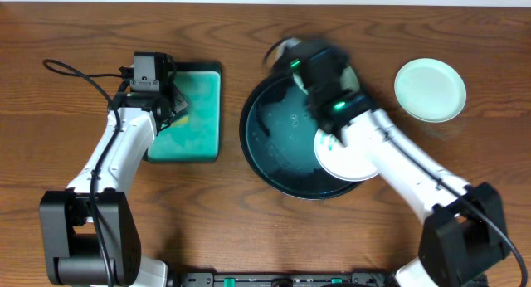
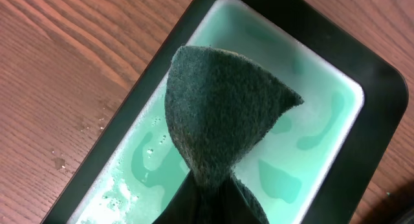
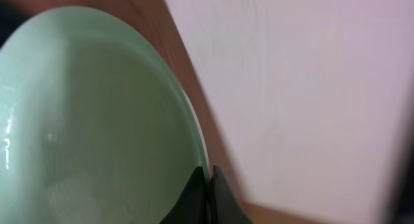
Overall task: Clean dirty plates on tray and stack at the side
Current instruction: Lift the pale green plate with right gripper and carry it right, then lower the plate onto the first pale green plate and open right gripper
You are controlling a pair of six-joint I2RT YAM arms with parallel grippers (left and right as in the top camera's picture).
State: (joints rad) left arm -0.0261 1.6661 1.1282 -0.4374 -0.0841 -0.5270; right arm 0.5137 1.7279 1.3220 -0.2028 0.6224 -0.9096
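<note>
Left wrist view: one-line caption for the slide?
Left gripper pinching a folded dark green sponge over the soapy teal dish.

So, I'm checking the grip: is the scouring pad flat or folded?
Folded: pinched at its base, the dark green scouring pad curls into a cone over the teal dish.

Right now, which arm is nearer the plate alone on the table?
Right. The right gripper hangs over the black tray, next to the lone plate; the left gripper is farther, over the teal sponge dish.

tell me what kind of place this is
Probably a robot test bench staged for dishwashing: a wooden table, a black tray of plates, a soapy teal dish with a sponge.
</note>
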